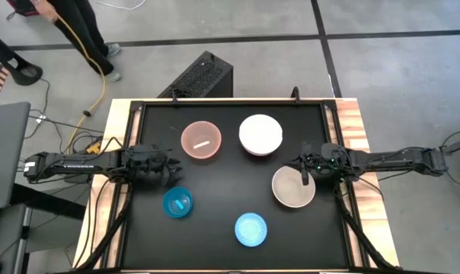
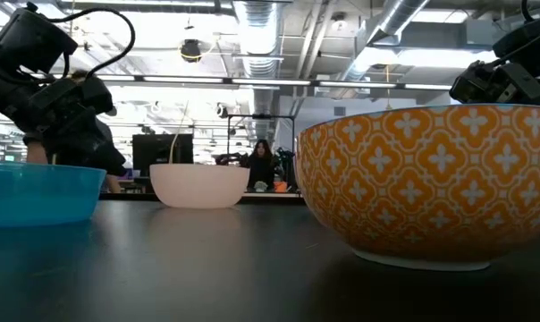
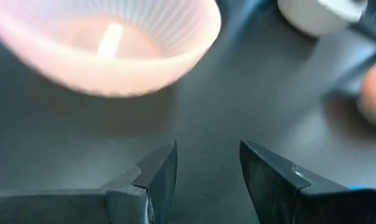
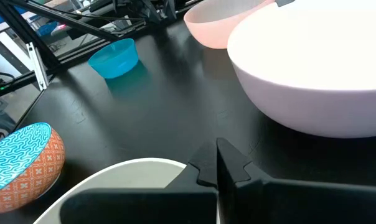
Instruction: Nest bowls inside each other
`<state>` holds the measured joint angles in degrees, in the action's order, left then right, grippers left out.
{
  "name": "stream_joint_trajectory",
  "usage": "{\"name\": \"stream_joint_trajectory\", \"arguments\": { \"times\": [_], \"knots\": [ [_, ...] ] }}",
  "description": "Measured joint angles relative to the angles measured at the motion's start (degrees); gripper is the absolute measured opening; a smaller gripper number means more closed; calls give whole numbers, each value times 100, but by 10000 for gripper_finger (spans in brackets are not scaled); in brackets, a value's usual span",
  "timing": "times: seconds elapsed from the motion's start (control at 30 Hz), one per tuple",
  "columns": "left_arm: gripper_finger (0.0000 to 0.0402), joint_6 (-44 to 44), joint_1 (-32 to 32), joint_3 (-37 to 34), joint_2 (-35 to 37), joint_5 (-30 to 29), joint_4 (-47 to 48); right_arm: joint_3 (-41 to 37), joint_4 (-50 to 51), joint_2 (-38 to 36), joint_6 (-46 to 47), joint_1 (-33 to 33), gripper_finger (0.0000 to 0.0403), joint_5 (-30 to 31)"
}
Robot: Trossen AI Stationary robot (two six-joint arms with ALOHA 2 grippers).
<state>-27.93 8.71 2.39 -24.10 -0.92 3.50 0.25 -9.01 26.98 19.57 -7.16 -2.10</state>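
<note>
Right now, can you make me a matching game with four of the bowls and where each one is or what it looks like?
Things:
1. pink bowl
2. beige bowl
3. small blue bowl
4. patterned bowl

Clues:
A. orange on the outside
B. the right arm's shut jaws hang over its rim
C. beside the white bowl, on the left arm's side
D. beside the patterned bowl, on the left arm's side

Pairs: 1-C, 2-B, 3-D, 4-A
</note>
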Motion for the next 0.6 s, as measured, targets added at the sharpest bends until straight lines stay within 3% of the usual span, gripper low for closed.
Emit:
{"name": "stream_joint_trajectory", "arguments": {
  "times": [0.2, 0.3, 0.5, 0.6],
  "knots": [
    [164, -2885, -9, -4, 0, 553, -106, 2, 1, 0, -2, 2, 4, -1],
    [164, -3318, -68, -4, 0, 532, -327, 0, 0, 0, -1, 2, 4, -1],
    [164, -4140, -111, -4, 0, -327, -226, 0, -1, -2, -2, 2, 4, 1],
    [164, -3886, -111, -4, -2, -397, -346, 1, -174, 0, 1, 1, 4, 0]
  ]
}}
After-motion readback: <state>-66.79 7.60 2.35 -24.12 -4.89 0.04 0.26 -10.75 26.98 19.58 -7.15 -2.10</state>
